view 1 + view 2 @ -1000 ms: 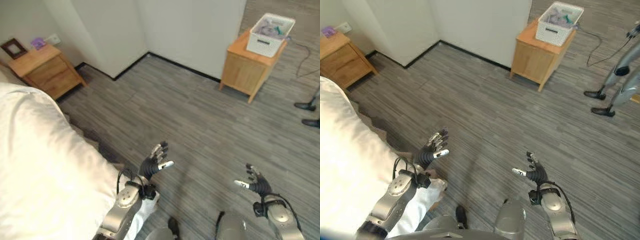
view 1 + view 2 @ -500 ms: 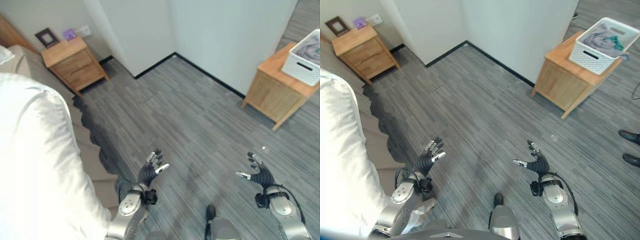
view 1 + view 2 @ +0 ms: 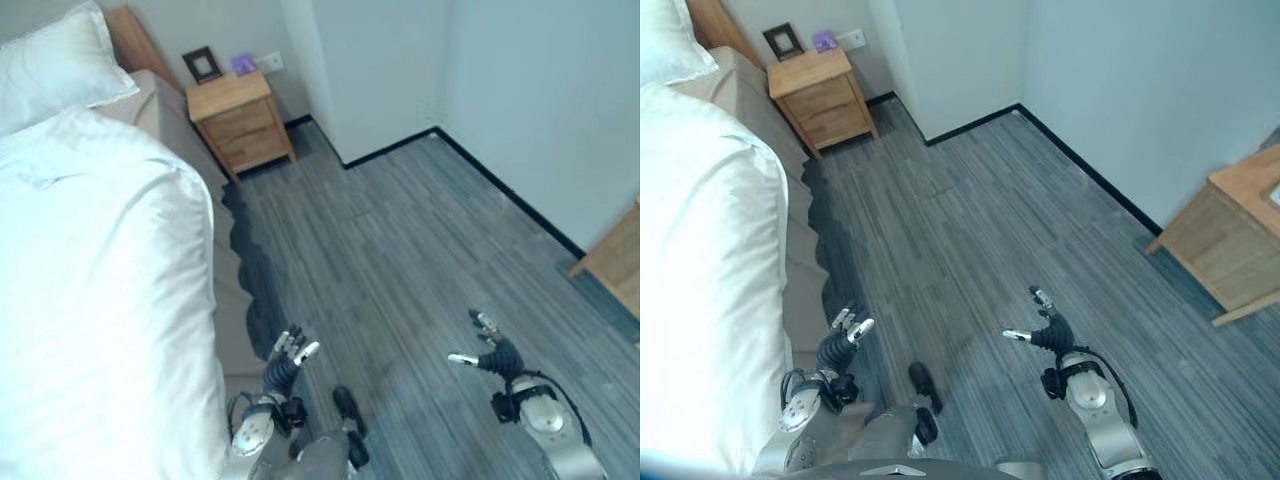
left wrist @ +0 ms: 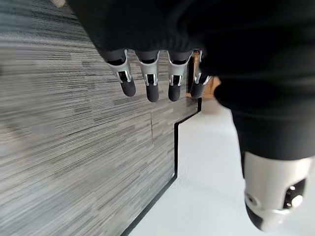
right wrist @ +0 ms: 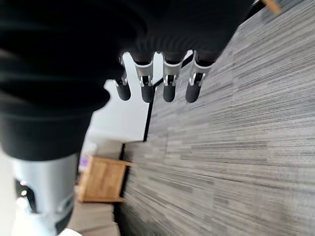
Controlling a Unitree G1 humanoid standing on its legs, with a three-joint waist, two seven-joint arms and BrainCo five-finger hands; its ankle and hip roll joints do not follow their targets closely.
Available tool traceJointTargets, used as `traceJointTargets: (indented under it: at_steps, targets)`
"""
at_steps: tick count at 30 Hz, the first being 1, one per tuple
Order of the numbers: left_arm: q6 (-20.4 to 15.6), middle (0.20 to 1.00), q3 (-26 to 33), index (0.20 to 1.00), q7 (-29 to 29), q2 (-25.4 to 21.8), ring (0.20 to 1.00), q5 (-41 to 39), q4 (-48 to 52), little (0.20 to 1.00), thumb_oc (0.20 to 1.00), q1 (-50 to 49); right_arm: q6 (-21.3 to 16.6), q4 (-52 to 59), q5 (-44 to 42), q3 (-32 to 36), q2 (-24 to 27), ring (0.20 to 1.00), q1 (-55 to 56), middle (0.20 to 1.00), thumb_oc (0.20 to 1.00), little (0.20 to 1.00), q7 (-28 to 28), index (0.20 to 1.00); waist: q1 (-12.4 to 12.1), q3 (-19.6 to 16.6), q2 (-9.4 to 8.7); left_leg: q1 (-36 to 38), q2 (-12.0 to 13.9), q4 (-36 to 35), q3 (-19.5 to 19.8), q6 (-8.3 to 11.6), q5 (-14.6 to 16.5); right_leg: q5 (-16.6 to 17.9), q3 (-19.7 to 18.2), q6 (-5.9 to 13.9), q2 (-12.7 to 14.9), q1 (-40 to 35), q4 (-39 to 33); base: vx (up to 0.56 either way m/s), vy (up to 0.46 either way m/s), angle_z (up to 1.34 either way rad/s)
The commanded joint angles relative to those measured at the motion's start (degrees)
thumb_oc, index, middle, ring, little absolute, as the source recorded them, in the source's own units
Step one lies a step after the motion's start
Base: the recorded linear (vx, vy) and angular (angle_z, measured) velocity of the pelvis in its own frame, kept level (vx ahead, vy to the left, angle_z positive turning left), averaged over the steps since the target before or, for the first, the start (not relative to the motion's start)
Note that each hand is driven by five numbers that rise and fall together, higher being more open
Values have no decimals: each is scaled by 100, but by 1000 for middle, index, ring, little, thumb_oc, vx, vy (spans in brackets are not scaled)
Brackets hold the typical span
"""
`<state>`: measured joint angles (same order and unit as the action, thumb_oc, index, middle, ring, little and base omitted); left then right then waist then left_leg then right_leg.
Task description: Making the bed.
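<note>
The bed runs along the robot's left, its long side edge falling to the grey plank floor; a broad strip of bare floor lies between that edge and the white wall, whose corner juts out beyond the wooden nightstand; the nightstand stands by the head of the bed, just beside the mattress, with a small dark frame and a purple item on top; a second wooden cabinet stands against the wall on the right, cut off by the picture's edge. The white duvet covers the bed and hangs over the near side, smooth with a few soft creases; a white pillow lies at the head, and beige mattress side shows below the duvet's edge. The left hand hovers just beside the bed's side, fingers straight and spread, holding nothing; the right hand hovers over bare floor, well apart from the bed, fingers likewise relaxed and empty. The bed's far side is out of frame.
</note>
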<state>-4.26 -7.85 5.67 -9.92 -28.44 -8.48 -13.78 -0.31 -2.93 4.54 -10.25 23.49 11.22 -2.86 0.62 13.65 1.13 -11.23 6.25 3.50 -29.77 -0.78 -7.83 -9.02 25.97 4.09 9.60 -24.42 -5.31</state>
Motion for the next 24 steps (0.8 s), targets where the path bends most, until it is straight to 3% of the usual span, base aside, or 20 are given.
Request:
traceJointTargets:
  at_steps: [1,3,5,7,8,10,12,13,14,15,16,17,19,21,24]
  targets:
    - [-310,1000,353,1000,249,-86,1000,152,783,1000,1000,56,-275,285,327,137,214,1000,-472,1000,1000,1000,-8,1000,-251,-195,178,579,822,-850,247,1195,-847,51,-768,482,-7,133,33,406,47,2]
    - [-302,1000,385,1000,337,-160,1000,247,809,1000,1000,85,-289,273,434,91,107,1000,-492,1000,1000,1000,-64,1000,-385,-301,-20,722,678,-850,236,1009,-680,46,-804,556,176,194,613,504,98,6]
    - [-248,1000,388,1000,404,-333,1000,403,787,1000,1000,178,-287,215,476,16,-14,1000,-507,1000,1000,1000,-87,1000,-499,-275,-267,1001,392,-850,143,683,-294,418,-969,810,532,743,2097,382,197,17]
    - [-221,1000,407,1000,584,-493,1000,749,788,1000,1000,314,-254,198,597,-23,-82,1000,-542,1000,1000,1000,-128,1000,-409,-177,-368,1371,125,-850,105,399,107,1453,-1146,1065,869,1329,3238,335,257,15]
    - [-241,1000,414,1000,631,-563,1000,787,806,1000,1000,375,-254,214,624,-21,-83,1000,-578,1000,1000,1000,-164,1000,-326,-81,-345,1502,103,-850,121,337,207,1646,-1315,1067,889,1767,3725,350,221,15]
    - [-284,1000,495,1000,750,-675,1000,884,850,1000,1000,438,-265,238,582,51,-112,1000,-558,1000,1000,1000,-256,1000,-226,19,-292,1665,129,-850,160,311,394,1556,-1322,1008,939,2315,3915,328,131,26]
    - [-273,1000,517,1000,834,-711,1000,1015,826,1000,1000,523,-269,272,532,174,-116,1000,-455,1000,1000,1000,-313,1000,-129,85,-280,1737,95,-850,274,353,492,1153,-1255,877,784,2597,3440,290,19,29]
    - [-230,1000,523,1000,867,-702,1000,1115,804,1000,1000,549,-273,300,487,249,-118,1000,-387,1000,1000,1000,-335,1000,-59,132,-223,1737,180,-850,268,353,430,981,-1122,677,585,2667,2977,269,-66,53]
    - [-195,1000,534,1000,900,-676,1000,1214,755,1000,1000,550,-278,265,422,311,-142,1000,-297,1000,1000,1000,-376,1000,13,122,-240,1777,163,-850,348,414,512,894,-1109,606,445,2692,2128,238,-41,75]
    - [-193,1000,528,1000,898,-674,1000,1214,753,1000,1000,547,-276,261,421,314,-140,1000,-292,1000,1000,1000,-376,1000,19,108,-244,1834,136,-850,434,456,624,801,-1155,673,461,2637,2141,358,-107,89]
    - [-168,1000,547,1000,857,-670,1000,1474,634,1000,1000,570,-281,215,403,394,-169,1000,-165,1000,1000,1000,-445,1000,117,92,-322,1886,127,-850,466,545,629,1169,-1158,668,331,2619,619,357,-107,73]
    - [-152,1000,512,1000,835,-658,1000,1562,540,1000,1000,572,-286,184,409,424,-187,1000,-98,1000,1000,1000,-482,1000,187,86,-350,1958,137,-850,501,598,683,1368,-1324,760,339,2793,32,366,-134,69]
    - [-133,1000,426,1000,783,-679,1000,1761,376,1000,1000,627,-264,111,424,453,-236,1000,15,1000,1000,1000,-492,1000,274,55,-373,2062,155,-850,540,680,789,1507,-1557,919,432,3280,31,293,-73,59]
    - [-129,1000,337,1000,761,-689,1000,1961,252,1000,1000,642,-227,-13,471,510,-276,1000,103,1000,1000,1000,-564,1000,377,6,-396,2160,97,-850,618,706,898,1668,-1689,954,469,3384,31,344,-103,56]
    - [-119,1000,240,1000,746,-660,1000,2073,169,1000,1000,648,-197,-44,481,609,-296,1000,215,1000,1000,1000,-617,1000,468,23,-428,2386,45,-850,653,718,1004,1845,-1478,942,475,3152,32,263,-113,51]
